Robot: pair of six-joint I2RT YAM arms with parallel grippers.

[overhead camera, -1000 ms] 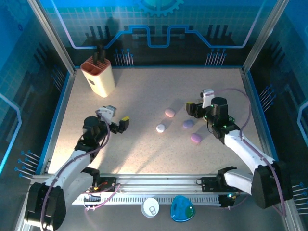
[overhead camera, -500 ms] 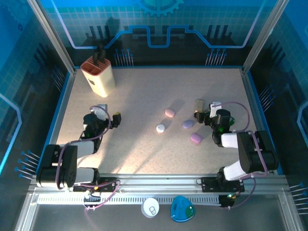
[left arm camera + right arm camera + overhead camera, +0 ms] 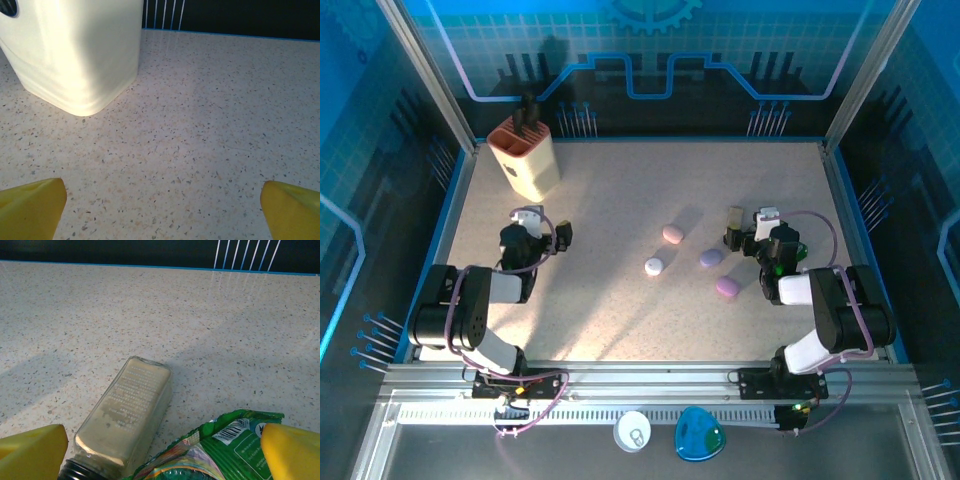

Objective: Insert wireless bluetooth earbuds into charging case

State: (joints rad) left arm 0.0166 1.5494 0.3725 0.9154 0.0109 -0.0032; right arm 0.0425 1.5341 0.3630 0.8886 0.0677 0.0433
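Several pebble-shaped charging cases lie shut mid-table: a pink one [image 3: 672,233], a white one [image 3: 654,266], a lavender one [image 3: 710,257] and a mauve one [image 3: 726,287]. The earbuds are out of view. My left gripper [image 3: 560,233] rests low at the left, well away from the cases. In the left wrist view it [image 3: 162,212] is open, with bare table between its yellow fingertips [image 3: 30,207]. My right gripper [image 3: 734,240] sits just right of the lavender case. Seen from the right wrist it [image 3: 162,452] is open, holding nothing.
A glass bottle [image 3: 125,415] lies on its side in front of the right gripper, beside a green foil packet [image 3: 230,450]. A cream utensil holder [image 3: 525,160] stands at the back left, also close ahead of the left gripper [image 3: 75,50]. Metal posts frame the table.
Both arms have folded back toward their bases and dropped low to the table. The left gripper has shifted left and back. The right gripper's jaws have widened slightly.
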